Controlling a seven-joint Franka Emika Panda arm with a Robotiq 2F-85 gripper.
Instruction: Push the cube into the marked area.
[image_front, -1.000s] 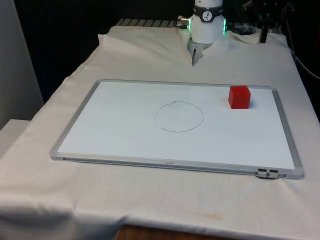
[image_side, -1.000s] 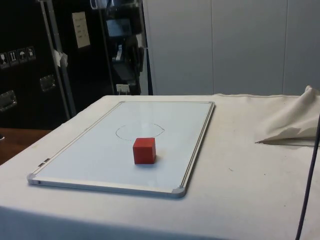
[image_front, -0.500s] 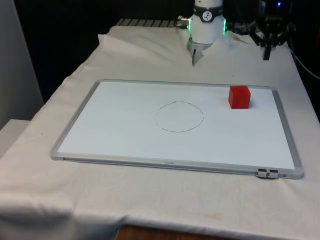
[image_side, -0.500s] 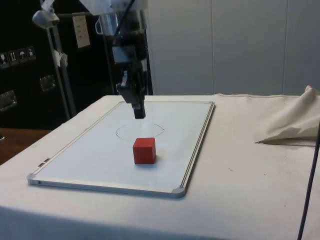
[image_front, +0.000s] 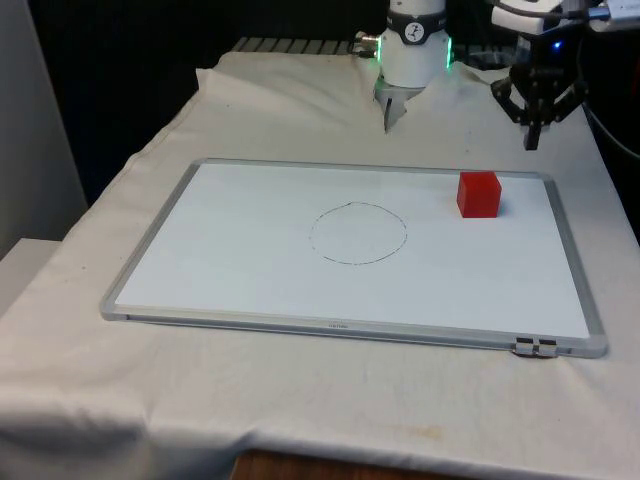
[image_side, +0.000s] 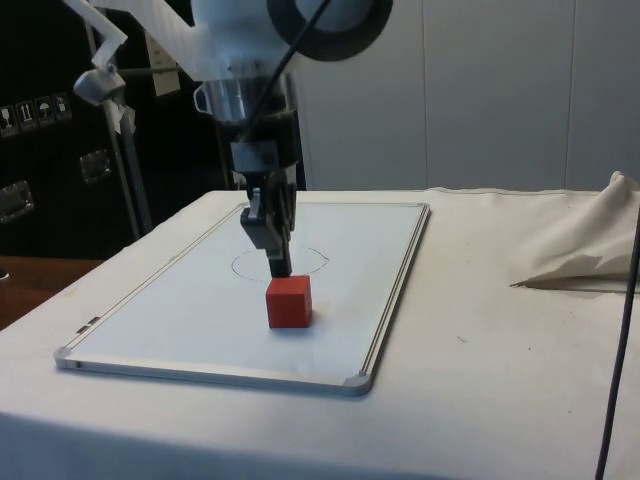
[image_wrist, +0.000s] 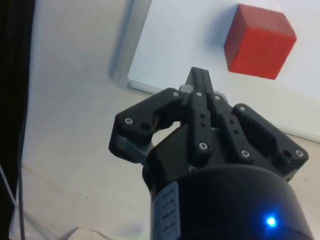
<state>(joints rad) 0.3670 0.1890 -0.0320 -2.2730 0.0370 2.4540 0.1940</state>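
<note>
A red cube (image_front: 479, 194) (image_side: 289, 301) (image_wrist: 258, 41) rests on the whiteboard (image_front: 350, 326) near its far corner on the front view's right. A thin drawn circle (image_front: 358, 233) (image_side: 279, 262) marks the board's middle, with nothing inside it. My gripper (image_front: 530, 142) (image_side: 281, 270) (image_wrist: 200, 76) hangs shut and holds nothing. It points down well above the board's right end, a short way beyond the cube on the side away from the circle, without touching it.
The whiteboard's metal frame (image_side: 390, 300) stands slightly raised above the white cloth. A fold of bunched cloth (image_side: 580, 250) lies off the board toward the robot's base (image_front: 413, 50). A black cable (image_side: 620, 380) hangs at the side view's right edge.
The gripper has come down into view and dropped almost straight down beyond the cube, still well above the board. The cube has not moved.
</note>
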